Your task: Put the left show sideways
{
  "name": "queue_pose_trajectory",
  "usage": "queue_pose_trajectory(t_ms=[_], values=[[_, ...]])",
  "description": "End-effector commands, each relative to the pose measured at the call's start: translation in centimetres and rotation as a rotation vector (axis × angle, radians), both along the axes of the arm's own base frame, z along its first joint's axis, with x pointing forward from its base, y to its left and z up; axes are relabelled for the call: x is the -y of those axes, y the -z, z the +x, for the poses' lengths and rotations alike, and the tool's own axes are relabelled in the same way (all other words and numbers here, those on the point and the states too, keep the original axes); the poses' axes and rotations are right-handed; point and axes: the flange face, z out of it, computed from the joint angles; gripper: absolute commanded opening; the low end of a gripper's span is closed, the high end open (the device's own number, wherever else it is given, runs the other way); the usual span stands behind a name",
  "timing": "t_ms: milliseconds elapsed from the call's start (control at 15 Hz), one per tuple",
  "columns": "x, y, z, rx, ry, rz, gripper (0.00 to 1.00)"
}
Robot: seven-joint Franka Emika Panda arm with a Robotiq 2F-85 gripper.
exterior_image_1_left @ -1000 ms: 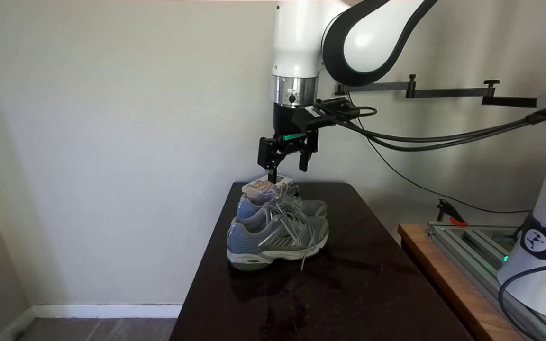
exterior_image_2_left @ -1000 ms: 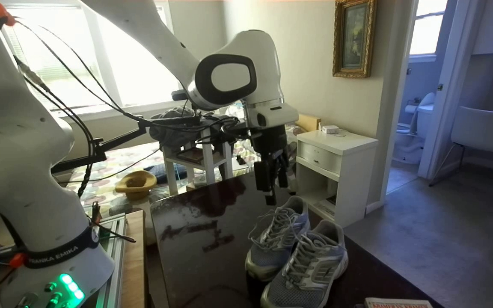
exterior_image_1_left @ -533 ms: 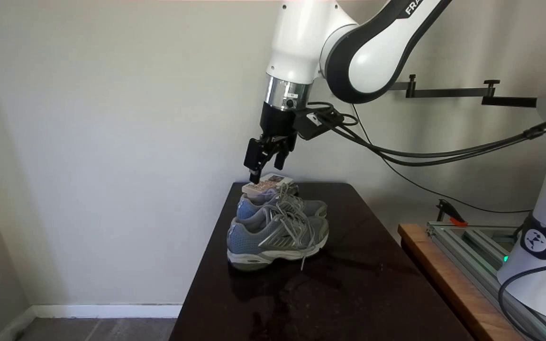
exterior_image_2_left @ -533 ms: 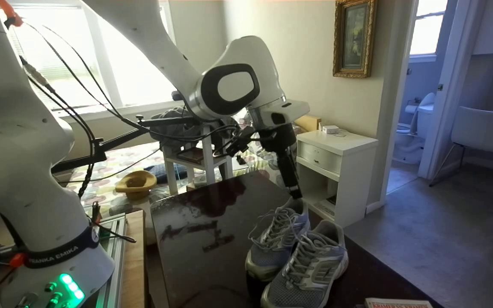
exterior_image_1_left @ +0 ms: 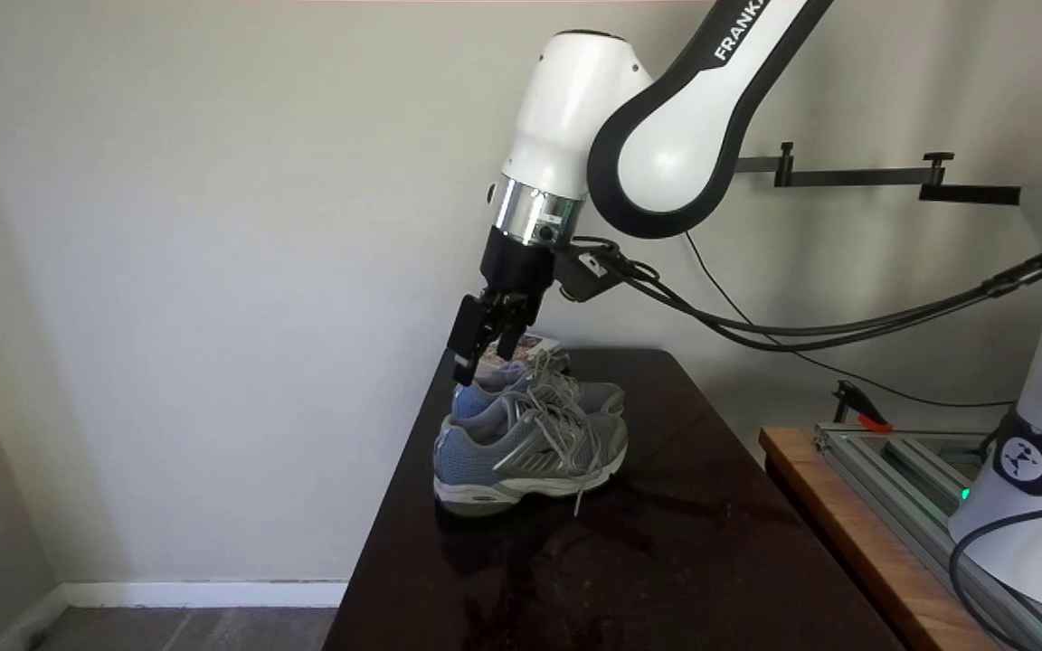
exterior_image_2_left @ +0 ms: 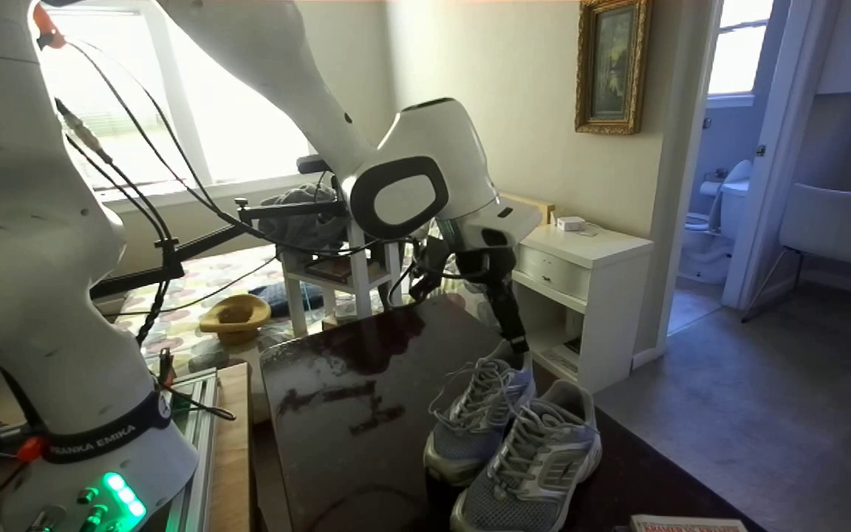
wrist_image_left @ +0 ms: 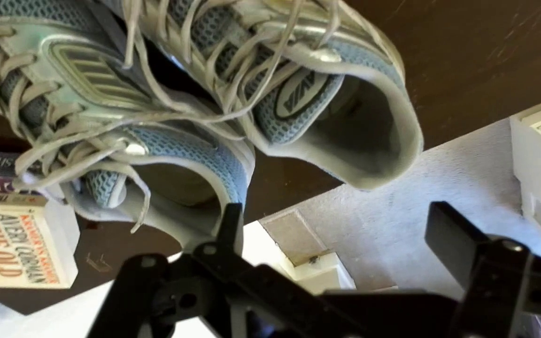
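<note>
Two matching grey sneakers with blue mesh and white laces stand upright, side by side. Which is the left show I cannot tell. The sneaker farther from the books is the sneaker at left in an exterior view and the sneaker with the AVIA tongue in the wrist view. Its twin stands beside the books, partly hidden in an exterior view. My gripper, tilted, hovers by the heel openings in both exterior views. In the wrist view the gripper is open, nothing between its fingers.
Paperback books lie beside the twin sneaker on the dark table. Just past the heels, the table edge gives way to the floor. A white nightstand stands beyond that edge.
My gripper has moved away from the robot's base toward the heel end, come lower, turned and tilted from upright. It stays open. Both sneakers and the books have not moved.
</note>
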Motion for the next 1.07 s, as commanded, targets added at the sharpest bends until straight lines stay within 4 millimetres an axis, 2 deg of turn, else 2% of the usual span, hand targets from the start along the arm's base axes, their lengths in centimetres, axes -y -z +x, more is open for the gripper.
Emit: queue_pose_trajectory(t_ms=[0,400,1000], values=[[0.3,0.7,0.5,-0.022,0.084,0.097,1.00],[1.2,0.0,1.3,0.053,0.190,0.249,1.00],[3.6,2.6,1.5,-0.102,0.325,0.333,1.00]])
